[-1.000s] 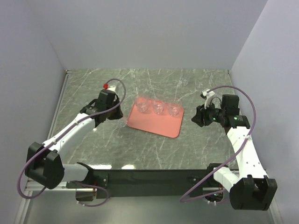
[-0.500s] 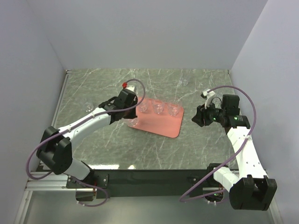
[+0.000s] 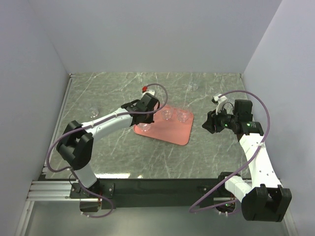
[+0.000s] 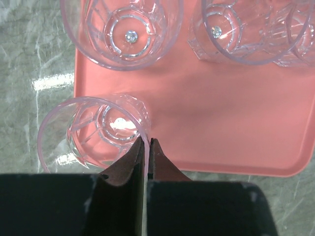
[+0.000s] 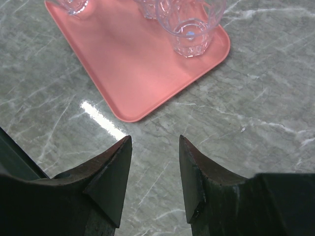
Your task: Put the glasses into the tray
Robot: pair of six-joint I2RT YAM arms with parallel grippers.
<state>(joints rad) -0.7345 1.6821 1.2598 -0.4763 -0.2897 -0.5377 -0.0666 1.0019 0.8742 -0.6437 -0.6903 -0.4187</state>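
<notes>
The left gripper (image 4: 146, 142), jaws pinching a glass (image 4: 93, 130) by its rim, is arriving over the tray (image 4: 236, 123) corner from the table's left, nearing release; the right gripper (image 5: 155, 147) is waiting half-parted, empty

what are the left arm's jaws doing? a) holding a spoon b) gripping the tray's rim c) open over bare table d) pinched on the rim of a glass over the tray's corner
d: the left wrist view shows the left jaws shut on the rim of a glass over a corner of the tray.
</notes>
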